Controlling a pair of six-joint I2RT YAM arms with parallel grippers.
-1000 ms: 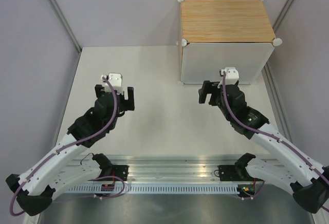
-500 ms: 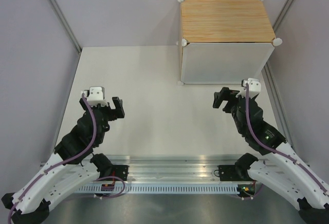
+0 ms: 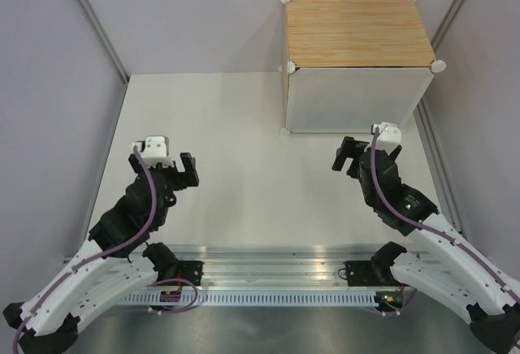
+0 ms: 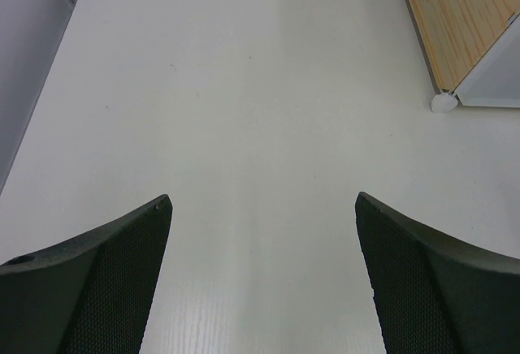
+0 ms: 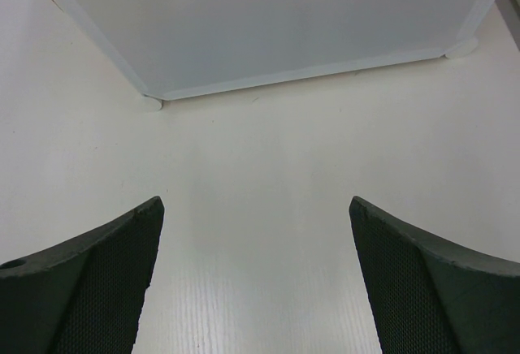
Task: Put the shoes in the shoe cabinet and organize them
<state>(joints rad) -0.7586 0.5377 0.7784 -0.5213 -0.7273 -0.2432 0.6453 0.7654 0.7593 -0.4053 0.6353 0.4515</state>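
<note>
Your right tool [image 3: 347,157] (spread wide and empty, same as the left tool [image 3: 188,172]) is nearer, just in front of the flat white door panel [image 3: 353,98] of the light bamboo-grain shoe cabinet [image 3: 357,41] at the far right of the pale worktop [image 3: 244,127], no shoes in view.

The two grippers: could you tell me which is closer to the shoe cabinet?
The right gripper: it hovers just in front of the white door of the shoe cabinet, whereas the left gripper is far off toward the table's left side.
</note>
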